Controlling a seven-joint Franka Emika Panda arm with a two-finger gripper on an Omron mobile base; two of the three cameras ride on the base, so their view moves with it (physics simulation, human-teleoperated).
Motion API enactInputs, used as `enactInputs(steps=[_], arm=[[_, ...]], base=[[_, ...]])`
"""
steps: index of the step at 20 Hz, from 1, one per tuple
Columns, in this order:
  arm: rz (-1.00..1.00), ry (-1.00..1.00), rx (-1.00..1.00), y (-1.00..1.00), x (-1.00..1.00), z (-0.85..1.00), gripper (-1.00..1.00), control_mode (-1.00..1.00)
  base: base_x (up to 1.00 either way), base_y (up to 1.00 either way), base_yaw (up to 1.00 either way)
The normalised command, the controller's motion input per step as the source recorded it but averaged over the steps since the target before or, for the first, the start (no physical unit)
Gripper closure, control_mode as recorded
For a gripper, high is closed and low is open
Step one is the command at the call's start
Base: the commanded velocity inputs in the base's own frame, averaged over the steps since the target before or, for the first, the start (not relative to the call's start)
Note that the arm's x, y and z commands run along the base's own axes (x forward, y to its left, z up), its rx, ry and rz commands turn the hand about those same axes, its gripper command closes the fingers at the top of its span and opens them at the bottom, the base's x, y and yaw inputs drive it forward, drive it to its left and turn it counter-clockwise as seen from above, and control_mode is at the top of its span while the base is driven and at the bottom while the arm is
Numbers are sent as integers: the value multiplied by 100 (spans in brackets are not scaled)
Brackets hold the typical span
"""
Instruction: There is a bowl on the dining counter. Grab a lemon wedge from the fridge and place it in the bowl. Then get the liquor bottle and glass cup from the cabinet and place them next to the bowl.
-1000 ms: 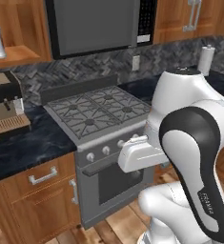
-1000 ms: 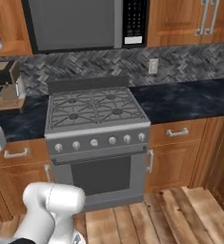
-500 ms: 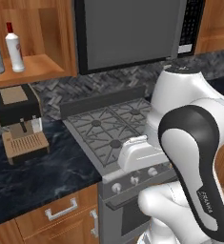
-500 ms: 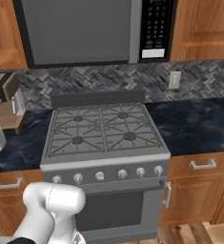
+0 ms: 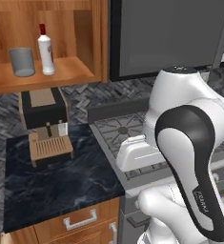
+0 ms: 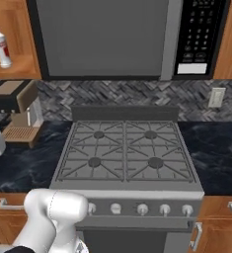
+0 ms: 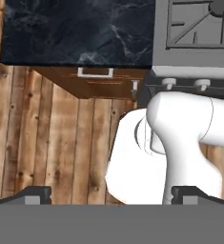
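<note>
Orange-brown wood frames the open cabinet (image 5: 46, 76) at ten o'clock in the left base view, where the glass cup (image 5: 22, 61) stands on the shelf just beside the liquor bottle (image 5: 46, 50), at its nine o'clock. From the right base view the bottle sits at ten o'clock, above the coffee machine. Looking down from the hand, the gripper (image 7: 108, 195) hangs over plank floor, its fingers (image 7: 37, 194) wide apart and empty. Judged step: approaching the cabinet; next, reach up toward the shelf.
</note>
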Motion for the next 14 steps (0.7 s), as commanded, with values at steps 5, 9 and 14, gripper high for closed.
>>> enactInputs(steps=[5,9,14], arm=[[0,0,0,0,0,0,-100,100],[0,0,0,0,0,0,-100,100],[2,-9,0,13,12,28,-100,-100]], base=[[87,0,21],[70,1,9],[0,0,0]])
